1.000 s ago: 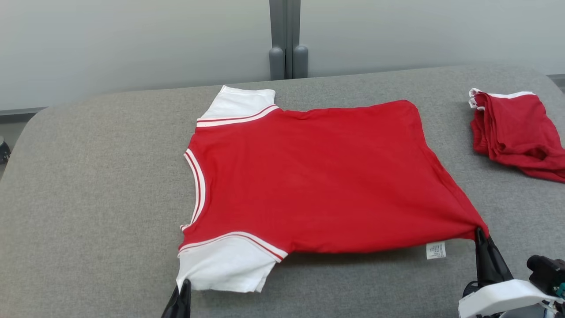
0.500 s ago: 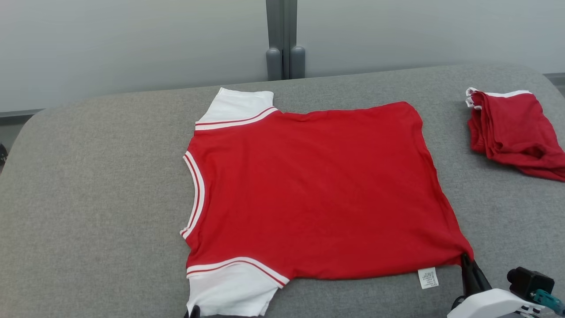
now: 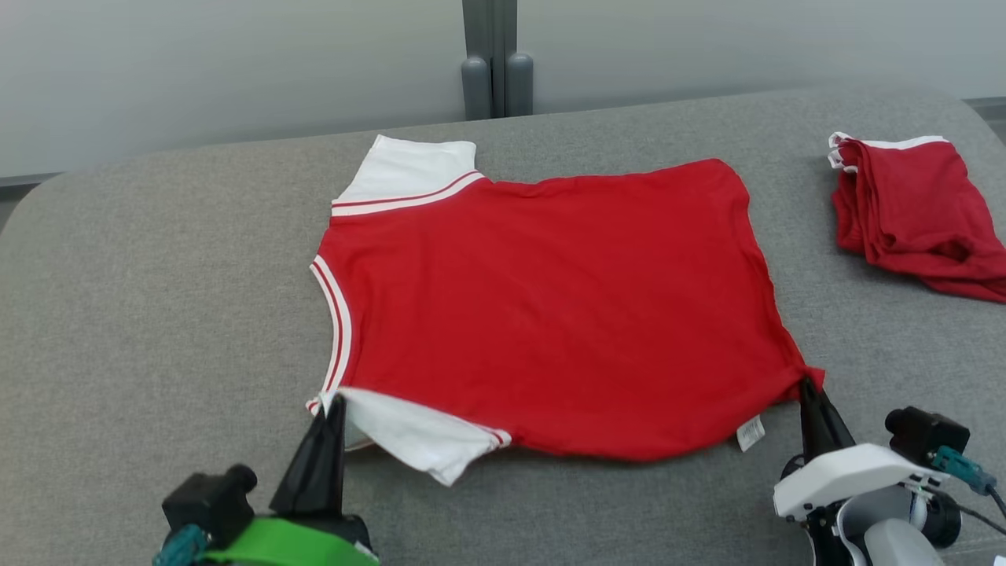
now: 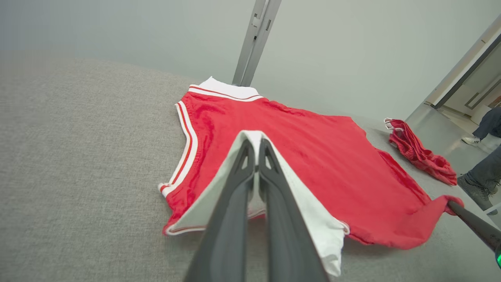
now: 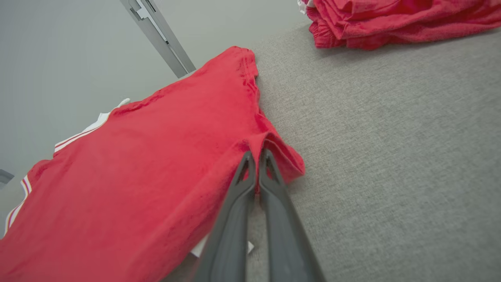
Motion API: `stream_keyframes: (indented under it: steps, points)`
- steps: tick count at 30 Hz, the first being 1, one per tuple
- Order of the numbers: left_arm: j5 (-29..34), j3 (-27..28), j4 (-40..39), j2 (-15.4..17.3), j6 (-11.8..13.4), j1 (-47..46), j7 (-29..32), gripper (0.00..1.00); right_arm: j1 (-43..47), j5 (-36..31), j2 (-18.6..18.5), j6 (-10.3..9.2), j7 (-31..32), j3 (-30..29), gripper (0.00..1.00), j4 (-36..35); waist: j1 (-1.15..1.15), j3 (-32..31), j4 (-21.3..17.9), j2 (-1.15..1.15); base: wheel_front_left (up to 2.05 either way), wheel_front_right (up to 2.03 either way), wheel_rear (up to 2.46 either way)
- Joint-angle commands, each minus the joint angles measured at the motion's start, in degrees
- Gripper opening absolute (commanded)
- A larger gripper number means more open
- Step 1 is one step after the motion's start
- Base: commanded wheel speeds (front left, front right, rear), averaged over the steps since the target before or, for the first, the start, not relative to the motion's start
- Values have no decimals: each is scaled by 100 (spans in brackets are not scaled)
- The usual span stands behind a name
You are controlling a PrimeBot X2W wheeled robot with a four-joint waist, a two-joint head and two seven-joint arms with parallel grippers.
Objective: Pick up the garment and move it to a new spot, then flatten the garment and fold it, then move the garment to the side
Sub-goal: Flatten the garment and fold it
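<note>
Head view: the red garment [image 3: 550,299] lies flat mid-tabletop [image 3: 157,314], its long axis running 9 to 3 o'clock, collar at 9, hem at 3; the left tool [image 3: 336,402], at its 7 o'clock, pinches the near white sleeve [image 3: 424,440]; the right tool [image 3: 808,387], at 4 o'clock, pinches the hem corner [image 3: 790,369]; a folded red pile [image 3: 904,212] sits at 2 o'clock. Left wrist view: fingers pressed together on the sleeve, which is raised over the red; right wrist view: fingers pressed together on the raised red corner.

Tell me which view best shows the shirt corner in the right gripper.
Right wrist view: the red corner bunches close around the shut right gripper. Head view shows it small; left wrist view, far off.
</note>
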Motion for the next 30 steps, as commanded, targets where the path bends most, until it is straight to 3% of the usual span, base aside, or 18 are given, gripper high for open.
stream_keyframes:
  steps: [1,13,25,26,27,28,29,30]
  points:
    - [32,67,83,15,-50,-288,-57,0,-175,49,-16,-6,-63,-10,0,-22,0,140,-46,0,0,0,0]
    - [102,275,1756,-335,-330,-2223,-366,0,-1440,145,-16,-6,-199,-101,0,607,0,830,-187,0,0,0,0]
    - [392,559,2855,-556,-542,-3099,-567,0,-2120,140,-17,-6,-303,97,0,1087,0,1197,-247,0,0,0,0]
    - [422,601,2885,-571,-547,-3133,-566,0,-2138,135,-16,-6,-300,111,11,1059,0,1200,-248,0,0,0,0]
    - [474,660,2903,-595,-550,-3166,-569,0,-2149,118,-16,-6,-292,116,36,1009,0,1198,-248,0,0,0,0]
    - [537,703,2892,-615,-559,-3181,-569,35,-2146,73,-17,-6,-293,113,91,954,0,1193,-248,0,0,0,0]
    - [605,741,2879,-652,-579,-3175,-570,89,-2122,55,-15,-6,-293,117,100,896,0,1182,-245,0,0,0,0]
    - [633,775,2868,-686,-605,-3161,-570,100,-2095,40,-15,-6,-293,114,100,838,0,1169,-242,0,0,0,0]
